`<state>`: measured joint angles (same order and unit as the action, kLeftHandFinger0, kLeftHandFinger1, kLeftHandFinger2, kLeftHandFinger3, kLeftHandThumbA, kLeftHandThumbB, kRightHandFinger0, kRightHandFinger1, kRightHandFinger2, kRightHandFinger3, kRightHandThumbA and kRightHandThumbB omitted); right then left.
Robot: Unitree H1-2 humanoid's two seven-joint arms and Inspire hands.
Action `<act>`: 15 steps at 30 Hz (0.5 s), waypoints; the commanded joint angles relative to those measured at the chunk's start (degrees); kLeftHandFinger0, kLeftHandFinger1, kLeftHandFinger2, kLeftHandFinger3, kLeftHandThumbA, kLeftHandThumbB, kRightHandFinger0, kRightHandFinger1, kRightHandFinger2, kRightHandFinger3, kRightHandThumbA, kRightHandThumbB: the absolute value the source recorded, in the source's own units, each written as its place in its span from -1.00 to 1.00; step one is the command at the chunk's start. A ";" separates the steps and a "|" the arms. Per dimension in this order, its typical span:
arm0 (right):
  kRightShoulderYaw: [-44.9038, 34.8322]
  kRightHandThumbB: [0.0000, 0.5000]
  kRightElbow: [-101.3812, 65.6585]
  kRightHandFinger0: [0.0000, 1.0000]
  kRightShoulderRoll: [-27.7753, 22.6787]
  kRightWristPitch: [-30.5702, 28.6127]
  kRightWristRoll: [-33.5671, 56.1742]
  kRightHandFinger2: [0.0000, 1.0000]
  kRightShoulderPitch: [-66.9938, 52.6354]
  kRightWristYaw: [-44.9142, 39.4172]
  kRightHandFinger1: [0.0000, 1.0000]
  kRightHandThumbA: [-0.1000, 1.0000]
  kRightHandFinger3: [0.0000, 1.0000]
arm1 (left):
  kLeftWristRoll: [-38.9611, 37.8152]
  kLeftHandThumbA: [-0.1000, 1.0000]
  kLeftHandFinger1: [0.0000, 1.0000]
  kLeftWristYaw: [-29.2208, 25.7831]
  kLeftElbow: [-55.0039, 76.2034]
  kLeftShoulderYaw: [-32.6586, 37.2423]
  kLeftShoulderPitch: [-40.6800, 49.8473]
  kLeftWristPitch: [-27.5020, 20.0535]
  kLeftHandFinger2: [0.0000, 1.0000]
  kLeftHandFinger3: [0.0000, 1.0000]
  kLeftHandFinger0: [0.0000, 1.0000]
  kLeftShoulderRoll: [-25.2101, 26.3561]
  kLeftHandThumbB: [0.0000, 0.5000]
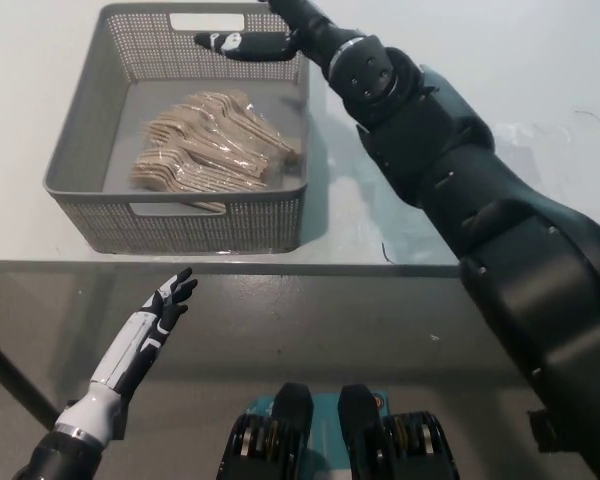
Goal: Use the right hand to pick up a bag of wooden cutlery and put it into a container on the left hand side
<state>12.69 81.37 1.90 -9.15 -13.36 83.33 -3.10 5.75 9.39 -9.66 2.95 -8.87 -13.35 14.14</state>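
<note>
On table point(540, 60), basket point(180, 228) holds cutlery bag point(208, 152); right hand point(245, 45) above spread empty, left hand point(166, 306) low, open.

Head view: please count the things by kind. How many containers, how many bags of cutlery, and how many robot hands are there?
Grey perforated basket: 1
Bag of wooden cutlery, lying inside the basket: 1
Robot hands: 2, the white left hand low at the left, open, and the black right hand open above the basket's far rim
Total: 4
</note>
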 commanded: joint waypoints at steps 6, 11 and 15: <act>0.89 0.89 -3.07 1.00 -3.86 -0.65 -0.92 1.00 6.13 0.13 1.00 0.90 1.00 | 0.27 1.00 1.00 0.38 1.01 -0.11 -1.83 0.02 1.00 1.00 1.00 0.95 -0.13; -2.25 0.89 -7.09 1.00 -7.61 -2.71 1.78 1.00 5.47 -1.18 1.00 0.78 1.00 | -0.27 1.00 1.00 0.80 1.20 -0.25 -2.07 0.06 1.00 1.00 1.00 1.14 -0.15; -5.44 0.93 -23.58 1.00 -12.02 1.19 4.19 1.00 -1.14 -4.75 1.00 0.84 1.00 | -0.23 1.00 1.00 0.83 0.70 -0.34 -2.08 -0.90 1.00 1.00 1.00 1.40 -0.16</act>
<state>10.39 71.94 -5.38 -9.30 -13.07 82.93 -4.16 5.83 9.87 -9.69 2.93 -9.51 -13.14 14.13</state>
